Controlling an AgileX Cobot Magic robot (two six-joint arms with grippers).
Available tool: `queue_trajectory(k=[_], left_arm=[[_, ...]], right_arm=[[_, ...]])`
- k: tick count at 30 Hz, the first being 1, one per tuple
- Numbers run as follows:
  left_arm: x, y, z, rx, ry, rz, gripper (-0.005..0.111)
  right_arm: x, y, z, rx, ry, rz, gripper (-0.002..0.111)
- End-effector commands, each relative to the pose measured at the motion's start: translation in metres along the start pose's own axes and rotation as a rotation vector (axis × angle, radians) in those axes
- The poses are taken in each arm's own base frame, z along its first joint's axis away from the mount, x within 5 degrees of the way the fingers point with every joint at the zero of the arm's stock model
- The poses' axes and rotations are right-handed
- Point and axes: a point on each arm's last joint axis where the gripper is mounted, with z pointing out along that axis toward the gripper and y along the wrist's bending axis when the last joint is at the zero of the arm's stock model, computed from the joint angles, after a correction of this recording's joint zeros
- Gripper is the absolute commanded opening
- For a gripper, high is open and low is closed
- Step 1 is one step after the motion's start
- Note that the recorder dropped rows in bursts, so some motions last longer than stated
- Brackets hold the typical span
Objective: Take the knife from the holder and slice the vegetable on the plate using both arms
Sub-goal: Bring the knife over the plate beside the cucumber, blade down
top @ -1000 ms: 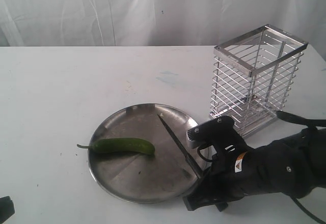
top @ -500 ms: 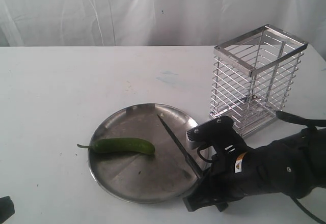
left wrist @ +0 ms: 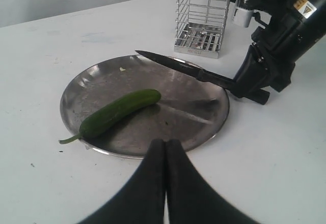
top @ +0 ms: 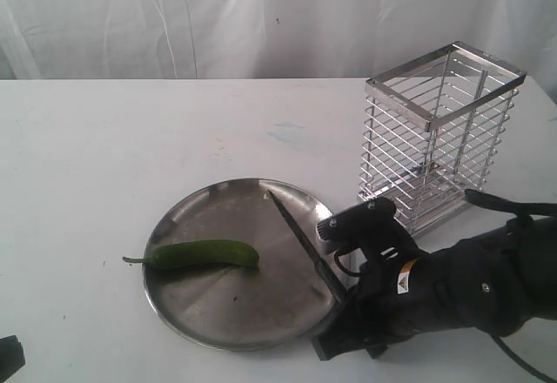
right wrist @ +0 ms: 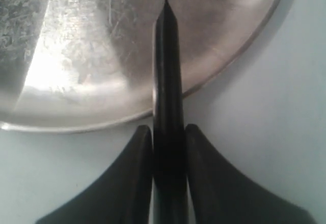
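Note:
My right gripper (right wrist: 169, 132) is shut on the black handle of the knife (right wrist: 168, 76). In the exterior view the knife (top: 305, 242) slants over the right side of the steel plate (top: 226, 309), tip toward the far rim. The green chilli (top: 196, 254) lies across the plate's left half, its stem past the rim, a gap between it and the blade. My left gripper (left wrist: 165, 143) is shut and empty, held high and well away from the plate. The wire holder (top: 439, 131) stands empty behind the right arm (top: 452, 292).
The white table (top: 130, 139) carries only the plate and the holder. A white curtain hangs at the back. A small pale scrap (left wrist: 122, 69) lies near the plate's far rim. A black part (top: 9, 357) shows at the exterior view's bottom left corner.
The plate and chilli have slid a little to the left and toward the front. The knife and right arm have shifted only slightly.

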Motion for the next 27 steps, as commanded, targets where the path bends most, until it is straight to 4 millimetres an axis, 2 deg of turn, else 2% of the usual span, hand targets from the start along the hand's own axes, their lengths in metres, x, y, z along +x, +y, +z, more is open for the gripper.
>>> queue_trajectory(k=[1, 12, 13, 16, 20, 23, 27], left_arm=[[0.001, 0.0, 0.0, 0.004, -0.003, -0.007, 0.0], [0.001, 0.0, 0.0, 0.004, -0.003, -0.007, 0.0], [0.001, 0.0, 0.0, 0.004, -0.003, -0.007, 0.0], [0.001, 0.0, 0.0, 0.004, -0.003, -0.007, 0.0], [0.001, 0.0, 0.0, 0.004, -0.003, -0.007, 0.0], [0.001, 0.0, 0.0, 0.004, -0.003, -0.007, 0.0], [0.001, 0.0, 0.0, 0.004, -0.003, -0.007, 0.0]], right_arm=[[0.006, 0.0, 0.003, -0.006, 0.055, -0.045, 0.031], [0.002, 0.001, 0.002, -0.01, 0.06, -0.054, 0.03], [0.002, 0.001, 0.002, -0.01, 0.062, -0.054, 0.028], [0.003, 0.001, 0.002, -0.01, 0.063, -0.054, 0.01], [0.001, 0.001, -0.002, -0.012, 0.047, -0.052, 0.001], [-0.003, 0.003, -0.016, -0.021, 0.018, -0.039, 0.0], [-0.007, 0.009, -0.047, -0.073, 0.086, 0.014, 0.0]])
